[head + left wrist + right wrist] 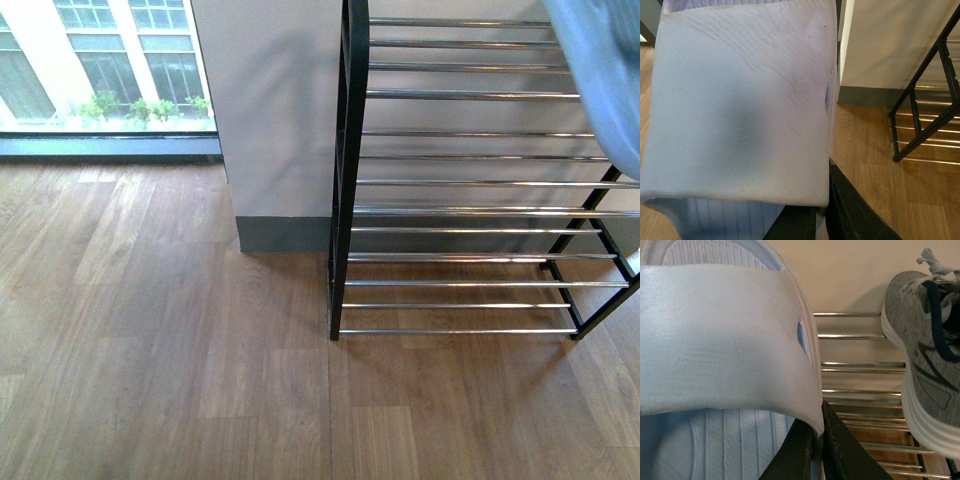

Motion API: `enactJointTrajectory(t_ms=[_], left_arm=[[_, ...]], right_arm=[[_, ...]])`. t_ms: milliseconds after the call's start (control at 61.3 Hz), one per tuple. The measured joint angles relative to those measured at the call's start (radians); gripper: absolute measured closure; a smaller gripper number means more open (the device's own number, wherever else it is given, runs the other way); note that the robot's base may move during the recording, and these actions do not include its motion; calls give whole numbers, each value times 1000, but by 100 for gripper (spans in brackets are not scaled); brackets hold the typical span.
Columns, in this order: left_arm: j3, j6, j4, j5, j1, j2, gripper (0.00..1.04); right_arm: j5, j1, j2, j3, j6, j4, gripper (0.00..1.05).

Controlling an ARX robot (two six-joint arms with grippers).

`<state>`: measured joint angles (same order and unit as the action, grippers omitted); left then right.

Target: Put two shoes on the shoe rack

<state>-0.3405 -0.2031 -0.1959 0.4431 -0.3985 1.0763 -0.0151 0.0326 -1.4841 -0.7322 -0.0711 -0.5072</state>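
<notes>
My left gripper (807,220) is shut on the strap edge of a pale blue slide (740,100), held above the wood floor to the side of the shoe rack (925,120). My right gripper (815,450) is shut on the strap edge of the other pale blue slide (725,340), held over the rack's chrome bars (860,365). A grey knit sneaker (925,355) with white sole rests on the same tier beside it. In the front view the rack (460,180) stands at the right, and part of a blue slide (605,70) shows at the top right corner.
A grey wall column (270,120) with dark skirting stands just left of the rack. A window (100,60) lies at the far left. Wood floor (160,350) spreads in front.
</notes>
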Motion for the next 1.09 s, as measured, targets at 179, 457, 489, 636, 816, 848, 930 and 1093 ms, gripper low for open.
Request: enactJointTrajectory(t_ms=[179, 457, 489, 636, 816, 848, 930, 1093], left_arm=[[0, 0, 0, 0, 0, 0, 103], [0, 0, 0, 0, 0, 0, 103], [0, 0, 0, 0, 0, 0, 103], [0, 0, 0, 0, 0, 0, 103], [0, 0, 0, 0, 0, 0, 103], [0, 0, 0, 0, 0, 0, 103], [0, 0, 0, 0, 0, 0, 103], [0, 0, 0, 0, 0, 0, 103]], right_arm=[[39, 5, -158, -205, 26, 130, 103], [99, 29, -363, -444, 95, 259, 103], [109, 32, -384, -467, 105, 268, 103], [163, 44, -467, -569, 142, 314, 103], [215, 60, -548, -673, 177, 380, 103], [223, 61, -557, -686, 182, 389, 103], [234, 62, -572, -707, 190, 404, 103], [228, 62, -574, -719, 190, 401, 99]])
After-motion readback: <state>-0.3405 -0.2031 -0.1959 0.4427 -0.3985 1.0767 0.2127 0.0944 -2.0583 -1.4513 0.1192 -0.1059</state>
